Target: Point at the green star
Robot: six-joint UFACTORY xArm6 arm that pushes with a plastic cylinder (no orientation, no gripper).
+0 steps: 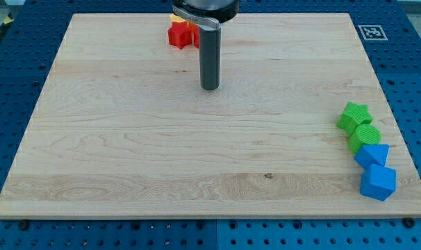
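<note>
The green star (353, 116) lies near the board's right edge, at the top of a column of blocks. My tip (209, 87) rests on the board in the upper middle, far to the left of the green star and above its level. Just below the star sits a green round block (364, 137), touching it. Below that come a blue block with a pointed side (372, 155) and a blue cube (378, 182).
A red block (182, 35) sits at the top of the board, partly hidden by the arm, with a bit of yellow block (176, 18) behind it. The wooden board (127, 153) lies on a blue perforated table. A marker tag (371, 32) is at the top right.
</note>
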